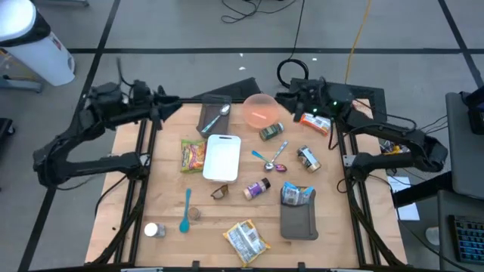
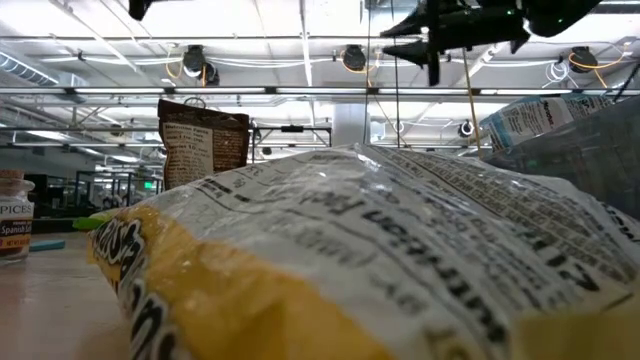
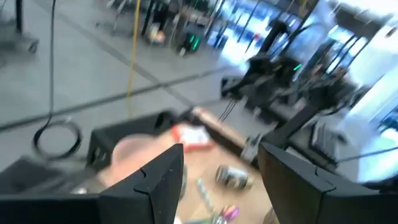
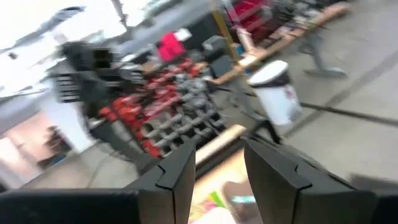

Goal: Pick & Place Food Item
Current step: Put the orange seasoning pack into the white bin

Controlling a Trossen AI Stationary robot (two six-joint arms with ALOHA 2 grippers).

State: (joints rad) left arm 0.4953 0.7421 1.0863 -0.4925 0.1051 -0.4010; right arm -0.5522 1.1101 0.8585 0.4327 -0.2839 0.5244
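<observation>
Several food items lie on the wooden table [image 1: 162, 196]: a colourful snack bag [image 1: 193, 155] beside a white cutting board [image 1: 222, 157], a crinkly snack bag [image 1: 246, 240] [image 2: 380, 260] at the near edge, two cans [image 1: 271, 133] [image 1: 308, 159], a spice bottle [image 1: 257, 189], and a blue pouch [image 1: 297, 195] on a dark tray [image 1: 299, 225]. My left gripper [image 1: 175, 106] [image 3: 221, 152] hangs open above the table's far left corner. My right gripper [image 1: 286, 97] [image 4: 219, 146] hangs open above the far edge, beside the pink bowl [image 1: 259, 111]. Nothing is between either pair of fingers.
A spoon [image 1: 215, 117] lies on a dark tray at the far edge. An orange box [image 1: 316, 123] sits under the right arm. Two spoons [image 1: 272, 157], a small brown packet, a blue spatula [image 1: 185, 211] and a white jar [image 1: 154, 230] are spread over the table.
</observation>
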